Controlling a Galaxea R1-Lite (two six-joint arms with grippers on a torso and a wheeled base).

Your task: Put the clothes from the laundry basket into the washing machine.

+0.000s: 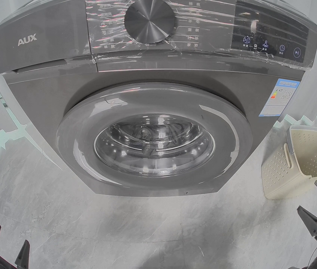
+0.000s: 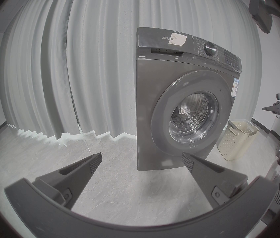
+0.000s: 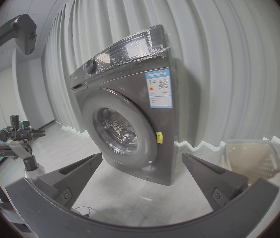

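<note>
Left gripper (image 2: 140, 155) and right gripper (image 3: 141, 155) gape wide (both empty) before the shut washing machine (image 1: 154, 94).

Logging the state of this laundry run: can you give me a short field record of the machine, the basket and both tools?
washing machine: grey front loader, straight ahead
door: shut, round glass window
laundry basket: cream, upright on the floor, right of the machine; no clothes visible inside
left tool: open, empty, low on the left
right tool: open, empty, near the basket, not touching it
</note>
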